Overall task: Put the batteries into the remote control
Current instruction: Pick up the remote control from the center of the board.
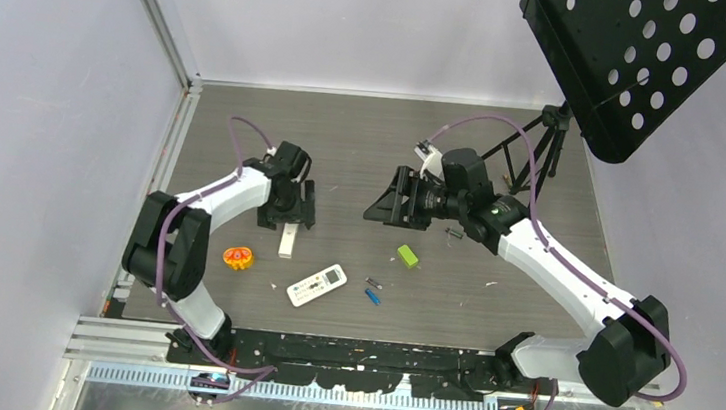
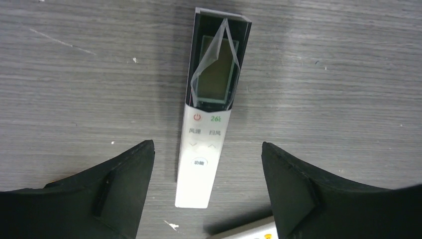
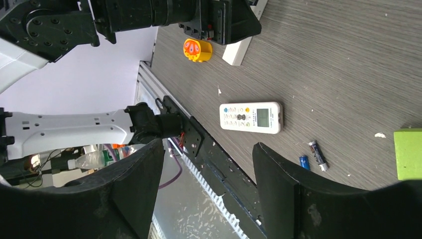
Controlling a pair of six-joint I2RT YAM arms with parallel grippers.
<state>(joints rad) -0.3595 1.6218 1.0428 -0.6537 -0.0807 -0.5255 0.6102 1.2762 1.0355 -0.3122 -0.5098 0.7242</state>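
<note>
I am watching the left gripper (image 2: 206,145) hovering over the slim remote (image 2: 204,134). Its fingers (image 2: 124,184) are spread wide, one on each side of the remote, and neither is touching it. The slim remote is lying face up on the table (image 2: 74,74), with a clear film (image 2: 215,59) peeling away from its screen.

From above, I am seeing the wide remote (image 1: 317,285) lying face up and at an angle, just nearer the arm bases than the slim one. Nothing is gripping it. The blue battery (image 1: 372,297) and the grey battery (image 1: 372,284) are lying loose on the table just beside each other. They are near the right end of the wide remote but apart from it. The green block (image 1: 407,257) is sitting a little beyond them, towards the right arm. The orange toy (image 1: 238,257) is resting to the left of the wide remote, near the left arm.

The right gripper (image 3: 208,147) is hanging above the table turned on its side, with its fingers parted and nothing between them. It is well apart from the batteries, and through its camera I am looking across at both batteries and the wide remote.
</note>
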